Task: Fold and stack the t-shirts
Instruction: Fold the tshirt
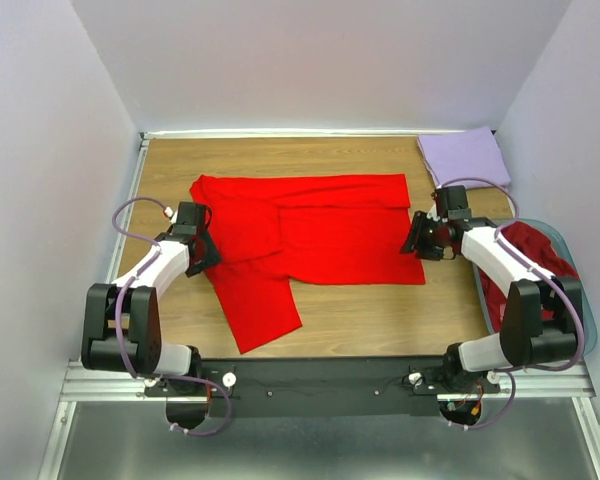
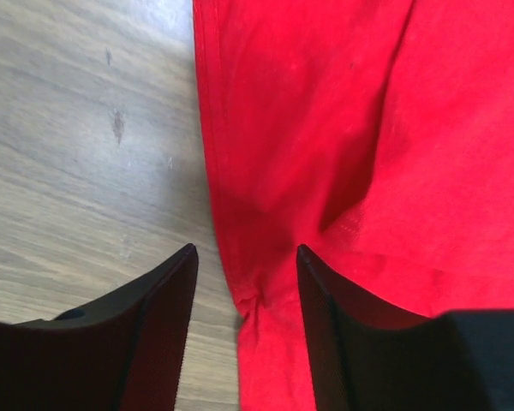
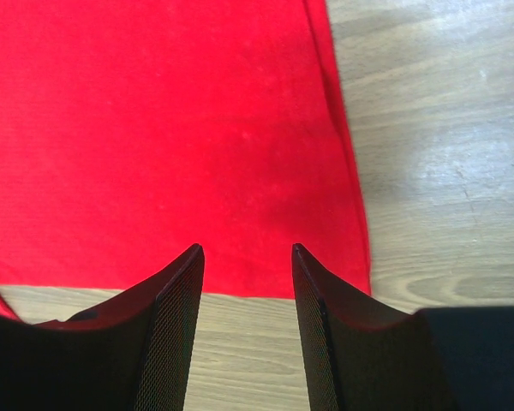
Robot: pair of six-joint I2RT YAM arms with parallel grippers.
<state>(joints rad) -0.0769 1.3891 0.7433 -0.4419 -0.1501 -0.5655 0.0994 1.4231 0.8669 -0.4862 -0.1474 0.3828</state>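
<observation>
A bright red t-shirt (image 1: 300, 240) lies spread on the wooden table, partly folded lengthwise, one sleeve pointing toward the near edge. My left gripper (image 1: 205, 250) is open at the shirt's left edge; the edge and a small pucker of the red cloth (image 2: 325, 154) lie between its fingers. My right gripper (image 1: 416, 238) is open at the shirt's right hem; the red cloth (image 3: 171, 128) ends just beyond its fingertips. A folded lavender t-shirt (image 1: 465, 157) lies at the far right corner. Maroon shirts (image 1: 525, 262) fill the teal basket (image 1: 578, 262) at right.
The wooden table (image 1: 370, 320) is walled by white panels at the back and both sides. The basket sits at the table's right edge beside my right arm. A black rail runs along the near edge.
</observation>
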